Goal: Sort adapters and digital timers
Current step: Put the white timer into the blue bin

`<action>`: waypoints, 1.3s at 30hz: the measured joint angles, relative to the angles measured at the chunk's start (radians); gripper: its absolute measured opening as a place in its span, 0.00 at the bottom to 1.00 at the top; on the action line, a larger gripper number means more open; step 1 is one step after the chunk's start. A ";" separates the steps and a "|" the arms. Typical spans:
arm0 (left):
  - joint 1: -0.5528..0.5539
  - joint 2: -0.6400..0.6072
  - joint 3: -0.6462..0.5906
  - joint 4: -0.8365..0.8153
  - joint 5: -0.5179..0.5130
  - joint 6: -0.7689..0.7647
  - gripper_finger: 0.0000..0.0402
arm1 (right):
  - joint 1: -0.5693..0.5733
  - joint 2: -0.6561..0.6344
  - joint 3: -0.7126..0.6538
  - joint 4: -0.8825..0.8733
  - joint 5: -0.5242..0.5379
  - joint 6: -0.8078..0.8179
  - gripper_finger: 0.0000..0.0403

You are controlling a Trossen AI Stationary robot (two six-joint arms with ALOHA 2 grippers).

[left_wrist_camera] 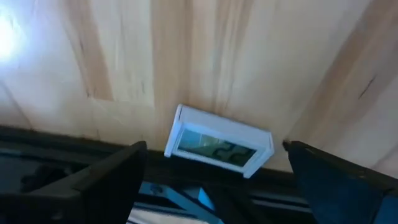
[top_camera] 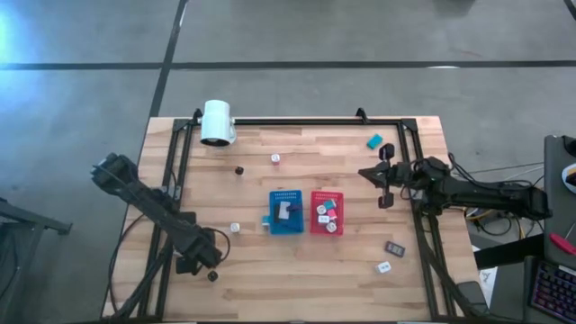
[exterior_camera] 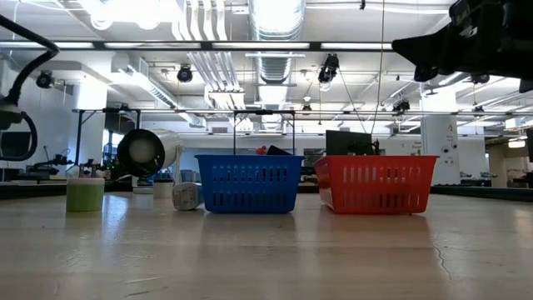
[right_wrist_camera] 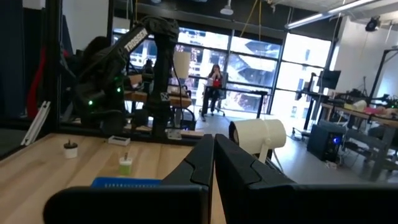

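Note:
My left gripper (left_wrist_camera: 214, 149) is open near the table's near-left corner (top_camera: 205, 263). Its fingers stand on either side of a white digital timer (left_wrist_camera: 217, 146) with a pale screen, without touching it. The timer lies on the wood beside a dark frame rail. My right gripper (right_wrist_camera: 213, 163) is shut and empty, raised over the table's right side (top_camera: 382, 184) and pointing left. A teal timer (top_camera: 374, 140), a dark grey timer (top_camera: 394, 247) and a white timer (top_camera: 384, 266) lie on the right. Small adapters (top_camera: 275, 158) (top_camera: 235, 229) lie left of centre.
A blue tray (top_camera: 286, 212) and a red tray (top_camera: 327, 212) sit side by side at the table's centre, each with pieces inside. A big white cylinder (top_camera: 217, 121) stands at the far left. A dark metal frame (top_camera: 297, 121) runs round the table. People show beyond the table (right_wrist_camera: 214, 81).

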 joint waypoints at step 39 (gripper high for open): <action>-0.076 0.000 -0.104 0.169 0.004 0.175 0.71 | 0.000 0.084 0.021 0.006 0.000 0.000 0.02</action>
